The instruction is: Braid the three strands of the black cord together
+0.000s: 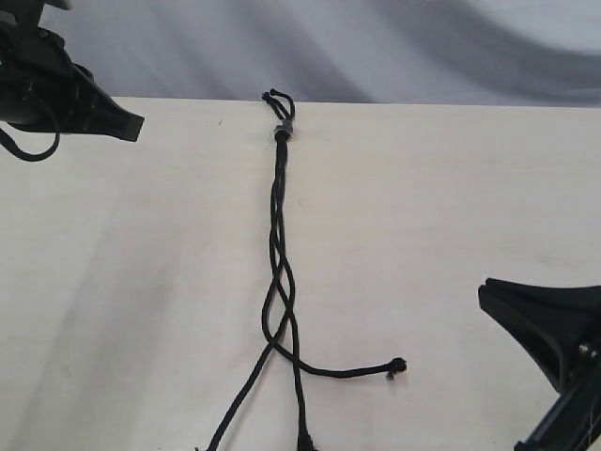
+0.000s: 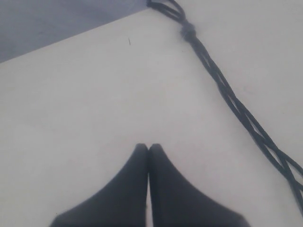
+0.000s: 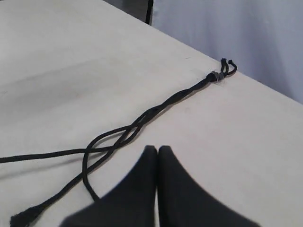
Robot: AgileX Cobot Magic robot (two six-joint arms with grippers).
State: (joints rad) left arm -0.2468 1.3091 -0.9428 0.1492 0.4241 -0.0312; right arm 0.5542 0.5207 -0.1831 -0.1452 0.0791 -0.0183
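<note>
The black cord (image 1: 278,216) lies down the middle of the pale table, with its grey-banded knot (image 1: 282,131) and short loops at the far edge. Its three strands (image 1: 279,291) are loosely crossed partway down, then spread apart. One strand bends right to a frayed tip (image 1: 396,366); the other two run toward the near edge. My left gripper (image 1: 137,122) hovers shut and empty at the far left, away from the cord (image 2: 236,106). My right gripper (image 1: 483,291) is shut and empty at the near right, beside the crossed strands (image 3: 128,132).
The table (image 1: 451,207) is bare pale wood with a grey cloth backdrop (image 1: 376,47) behind its far edge. The knot (image 3: 215,76) sits right at that edge. A frayed strand end (image 3: 21,217) lies near the right gripper (image 3: 157,149).
</note>
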